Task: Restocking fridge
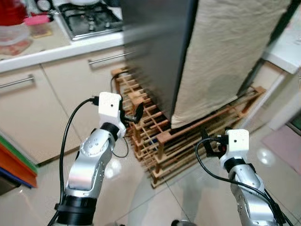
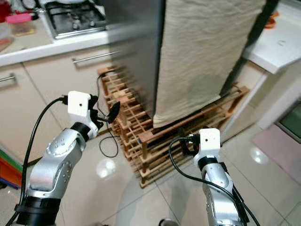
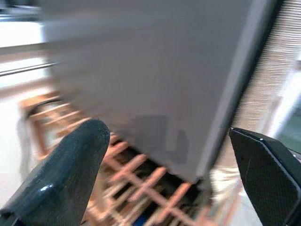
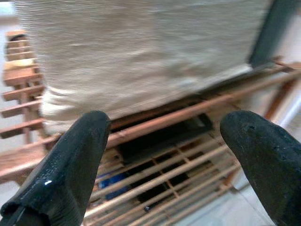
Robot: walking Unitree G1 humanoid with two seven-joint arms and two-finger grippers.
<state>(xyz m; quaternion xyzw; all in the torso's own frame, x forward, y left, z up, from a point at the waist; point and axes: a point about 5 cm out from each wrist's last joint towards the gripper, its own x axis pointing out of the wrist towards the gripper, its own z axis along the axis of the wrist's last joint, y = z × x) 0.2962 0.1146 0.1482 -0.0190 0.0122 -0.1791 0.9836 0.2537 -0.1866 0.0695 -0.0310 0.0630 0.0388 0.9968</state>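
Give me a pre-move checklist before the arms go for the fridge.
1. Left gripper open, nothing held: ok.
2. Right gripper open, nothing held: ok.
3. Tall grey fridge door shut, handle location: cannot tell.
4. Beige cloth hangs over the fridge front, may snag: not ok.
5. Low wooden slatted rack stands under the fridge, near both grippers: not ok.
6. Items to restock in reach: cannot tell.

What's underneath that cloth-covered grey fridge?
A wooden slatted rack sits on the floor under the fridge and sticks out in front. Something blue shows between its slats in the right wrist view. The beige cloth hides the fridge's front.
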